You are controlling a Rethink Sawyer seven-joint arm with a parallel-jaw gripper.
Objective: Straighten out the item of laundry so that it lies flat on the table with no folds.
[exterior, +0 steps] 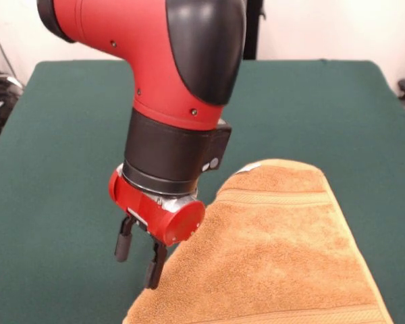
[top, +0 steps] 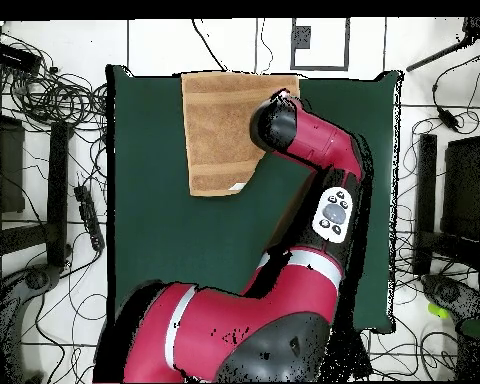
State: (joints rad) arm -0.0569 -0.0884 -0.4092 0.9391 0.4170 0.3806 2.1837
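Observation:
The item of laundry [exterior: 283, 256], an orange-tan terry towel with a woven stripe band, lies on the green table [exterior: 61, 135] at the near right and runs off the picture's bottom edge. Its far left corner looks rounded or tucked, with a small white tag [exterior: 250, 167] showing. My gripper [exterior: 136, 268] hangs just off the towel's left edge, open, with only green cloth showing between its black fingers [exterior: 124, 241]. In the overhead view the towel [top: 219, 130] lies at the table's [top: 154, 220] top edge, and the arm's wrist [top: 276, 122] covers its right side and hides the gripper.
Cables and equipment [top: 54, 110] lie on the floor around the table. A dark stand [exterior: 253, 30] rises behind the table's far edge. The red arm [top: 324, 190] crosses the table's right half in the overhead view.

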